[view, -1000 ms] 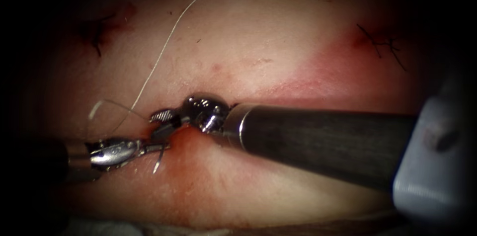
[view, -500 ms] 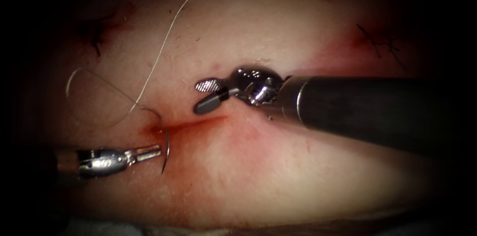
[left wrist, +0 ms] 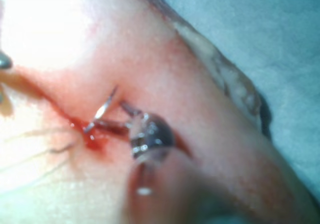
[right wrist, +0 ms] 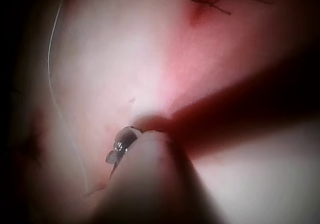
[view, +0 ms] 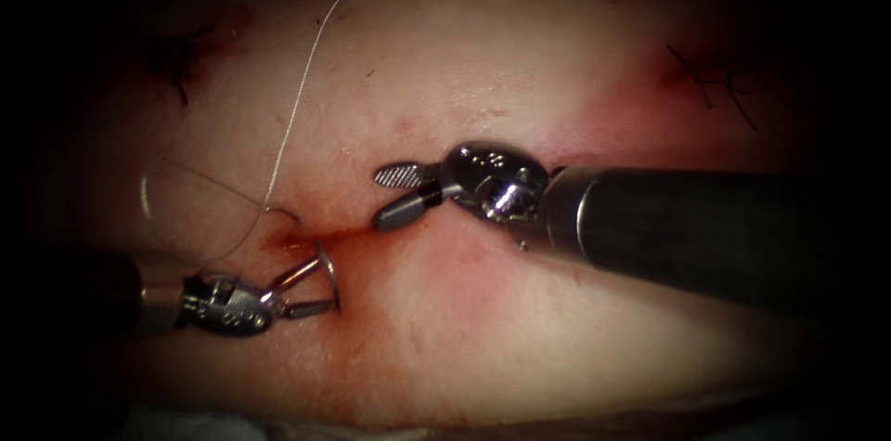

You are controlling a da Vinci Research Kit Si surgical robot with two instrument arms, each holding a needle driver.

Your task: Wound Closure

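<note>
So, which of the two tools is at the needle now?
The left arm's tool, with open jaws straddling the needle below the cut. The right arm's tool hangs open, empty, above it.

The left end effector has opened its jaws around the needle, having been shut beside it. The right end effector, open, has backed off to the cut's right.

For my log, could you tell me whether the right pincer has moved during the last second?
Yes: the right pincer has pulled rightward, off the cut.

Needle at cut's left end, left tool beside; right tool above cut.
</note>
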